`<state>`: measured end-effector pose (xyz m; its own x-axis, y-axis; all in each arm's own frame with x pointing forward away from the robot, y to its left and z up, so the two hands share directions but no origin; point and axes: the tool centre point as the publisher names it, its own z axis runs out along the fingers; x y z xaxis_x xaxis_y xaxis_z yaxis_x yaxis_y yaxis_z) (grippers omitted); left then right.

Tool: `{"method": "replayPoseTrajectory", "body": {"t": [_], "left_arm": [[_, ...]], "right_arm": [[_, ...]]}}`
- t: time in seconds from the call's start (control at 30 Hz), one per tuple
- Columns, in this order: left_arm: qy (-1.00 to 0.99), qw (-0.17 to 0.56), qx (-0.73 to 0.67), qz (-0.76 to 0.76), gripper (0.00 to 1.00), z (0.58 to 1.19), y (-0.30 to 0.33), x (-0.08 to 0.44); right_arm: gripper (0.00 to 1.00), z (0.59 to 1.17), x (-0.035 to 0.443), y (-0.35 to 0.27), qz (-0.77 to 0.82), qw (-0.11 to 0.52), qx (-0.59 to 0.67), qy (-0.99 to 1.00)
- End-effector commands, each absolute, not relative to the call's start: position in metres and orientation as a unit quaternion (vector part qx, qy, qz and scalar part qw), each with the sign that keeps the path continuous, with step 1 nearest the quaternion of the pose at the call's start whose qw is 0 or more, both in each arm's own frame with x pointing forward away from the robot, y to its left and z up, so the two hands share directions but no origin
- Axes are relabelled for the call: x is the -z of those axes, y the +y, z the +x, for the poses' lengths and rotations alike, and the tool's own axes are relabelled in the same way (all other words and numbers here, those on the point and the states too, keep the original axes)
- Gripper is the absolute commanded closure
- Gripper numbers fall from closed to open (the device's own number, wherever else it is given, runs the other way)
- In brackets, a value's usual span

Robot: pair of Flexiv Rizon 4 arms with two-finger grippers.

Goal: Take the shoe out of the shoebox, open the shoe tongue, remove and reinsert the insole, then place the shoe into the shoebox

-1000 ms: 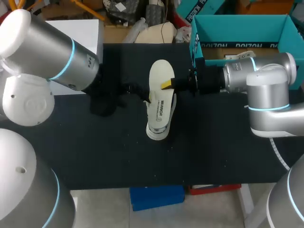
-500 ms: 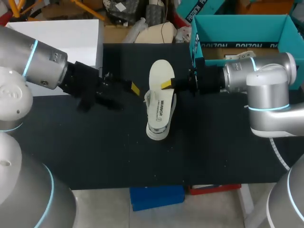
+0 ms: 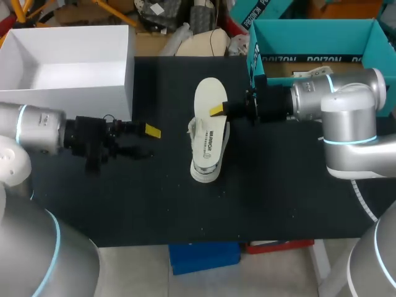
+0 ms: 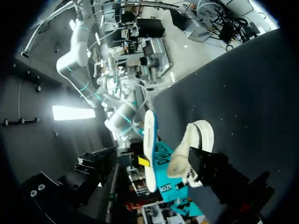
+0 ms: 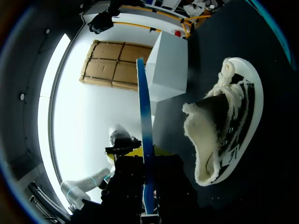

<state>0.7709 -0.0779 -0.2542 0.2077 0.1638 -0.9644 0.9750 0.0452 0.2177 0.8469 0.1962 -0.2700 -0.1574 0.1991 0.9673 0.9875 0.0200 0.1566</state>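
Our left jaws stand spread with nothing between them, and our right jaws are clamped on the insole from two sides.

Starting at our left, a white box (image 3: 68, 93) sits open by the far left corner of the black table (image 3: 185, 210). Just in front of it our left gripper (image 3: 146, 141) hangs over the table, pointing toward the middle and well apart from the shoe.

In the middle the white shoe (image 3: 206, 159) stands on its sole on the table, its opening turned up. The right wrist view shows its fleecy lining. The insole (image 3: 209, 93) is out of the shoe. Its broad pale face is turned up to the head view and it is edge-on to the right wrist view. Both wrist views show a gap between it and the shoe.

Our right gripper (image 3: 218, 110) reaches in from the right and holds the insole by its long edge. Behind that arm, at the far right, stands the teal shoebox (image 3: 315, 36), open.
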Motion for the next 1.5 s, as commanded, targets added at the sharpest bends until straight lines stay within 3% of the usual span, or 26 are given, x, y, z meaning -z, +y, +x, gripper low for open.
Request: {"method": "replayPoseTrajectory", "body": {"t": [0.03,0.37,0.53,0.93,1.43,1.47,1.5], "left_arm": [[0.471,0.663,0.377,0.443,0.00,0.739,-0.072,0.249],[0.492,0.601,0.361,0.516,0.00,0.737,-0.090,0.226],[0.472,0.612,0.359,0.523,0.00,0.743,-0.076,0.204],[0.415,0.612,0.433,0.515,0.00,0.765,-0.079,0.239],[0.391,0.598,0.411,0.566,0.00,0.802,-0.127,0.265],[0.391,0.599,0.414,0.563,0.03,0.804,-0.132,0.267],[0.389,0.600,0.413,0.564,0.15,0.806,-0.136,0.268]], "right_arm": [[1.00,0.847,0.270,0.197,-0.506,0.407,0.483,-0.587],[1.00,0.847,0.270,0.197,-0.506,0.407,0.483,-0.587],[1.00,0.847,0.270,0.197,-0.506,0.407,0.483,-0.587],[1.00,0.847,0.270,0.197,-0.506,0.407,0.483,-0.587],[1.00,0.847,0.270,0.197,-0.506,0.407,0.483,-0.587],[1.00,0.847,0.270,0.197,-0.506,0.407,0.483,-0.587],[1.00,0.847,0.270,0.197,-0.506,0.407,0.483,-0.587]]}}
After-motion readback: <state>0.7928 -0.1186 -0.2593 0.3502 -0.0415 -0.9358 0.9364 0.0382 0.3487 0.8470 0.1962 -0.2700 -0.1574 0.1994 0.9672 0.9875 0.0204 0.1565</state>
